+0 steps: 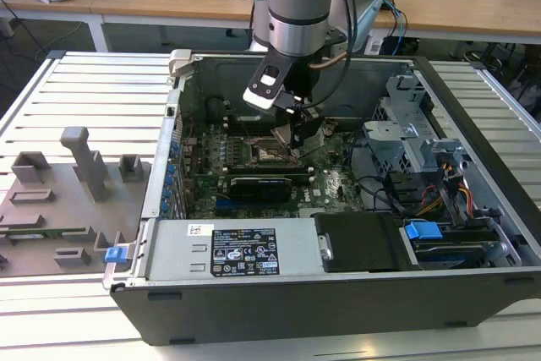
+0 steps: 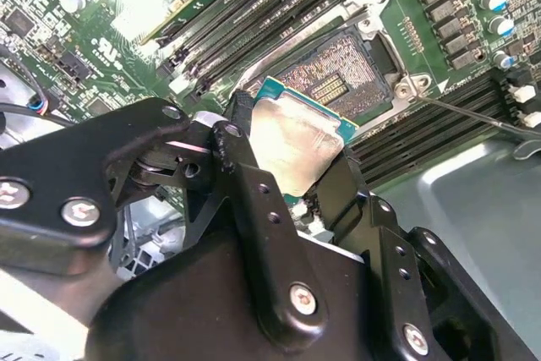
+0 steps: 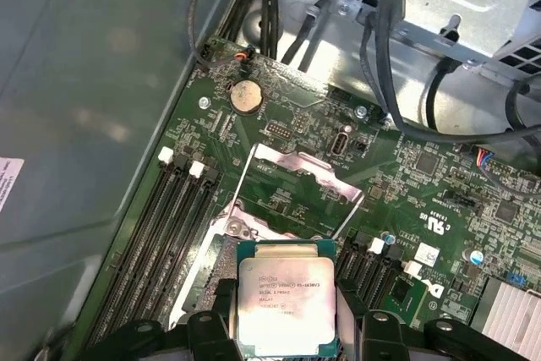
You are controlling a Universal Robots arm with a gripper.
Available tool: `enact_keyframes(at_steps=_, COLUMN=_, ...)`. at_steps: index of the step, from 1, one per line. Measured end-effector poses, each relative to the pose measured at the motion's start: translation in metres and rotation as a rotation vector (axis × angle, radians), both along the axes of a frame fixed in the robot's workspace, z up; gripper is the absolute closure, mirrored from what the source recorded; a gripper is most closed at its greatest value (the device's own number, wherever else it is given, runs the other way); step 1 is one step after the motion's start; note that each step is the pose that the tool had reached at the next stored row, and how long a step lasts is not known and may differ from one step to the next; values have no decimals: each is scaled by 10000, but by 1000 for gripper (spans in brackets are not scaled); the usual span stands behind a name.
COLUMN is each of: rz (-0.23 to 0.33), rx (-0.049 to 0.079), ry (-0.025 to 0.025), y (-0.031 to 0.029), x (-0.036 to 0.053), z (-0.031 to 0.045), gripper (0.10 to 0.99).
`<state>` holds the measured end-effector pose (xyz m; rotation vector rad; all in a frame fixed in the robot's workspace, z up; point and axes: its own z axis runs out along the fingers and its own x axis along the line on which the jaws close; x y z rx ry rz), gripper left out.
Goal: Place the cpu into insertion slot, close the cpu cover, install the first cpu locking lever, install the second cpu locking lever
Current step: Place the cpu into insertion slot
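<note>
My gripper (image 1: pixel 296 134) reaches down into the open computer case over the green motherboard (image 1: pixel 334 182). It is shut on the cpu (image 2: pixel 296 143), a silvery square chip on a green base, pinched at its edges by black fingers (image 2: pixel 245 177). In both wrist views the cpu (image 3: pixel 283 300) hangs tilted just above the insertion slot (image 2: pixel 336 84), whose dark pin field lies uncovered. The cpu cover (image 3: pixel 292 161) stands flipped open on the far side of the slot. A thin wire locking lever (image 2: pixel 473 116) sticks out beside the socket.
Long black memory slots (image 3: pixel 173 226) flank the socket. Black cables (image 3: pixel 380 65) and a metal drive cage (image 1: pixel 406 116) sit on the exterior view's right. A power supply box (image 1: pixel 228 251) lies at the front. A grey fixture tray (image 1: pixel 59 200) rests outside the case.
</note>
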<state>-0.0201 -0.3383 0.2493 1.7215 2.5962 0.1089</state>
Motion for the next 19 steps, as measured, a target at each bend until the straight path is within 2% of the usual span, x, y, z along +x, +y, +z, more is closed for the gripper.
enact_keyframes(at_steps=15, rz=-1266, rx=-38, ry=-1, y=0, x=0, z=-4, gripper=541)
enact_keyframes(at_steps=19, rz=-1824, rx=-59, ry=-2, y=0, x=0, z=-6, gripper=541)
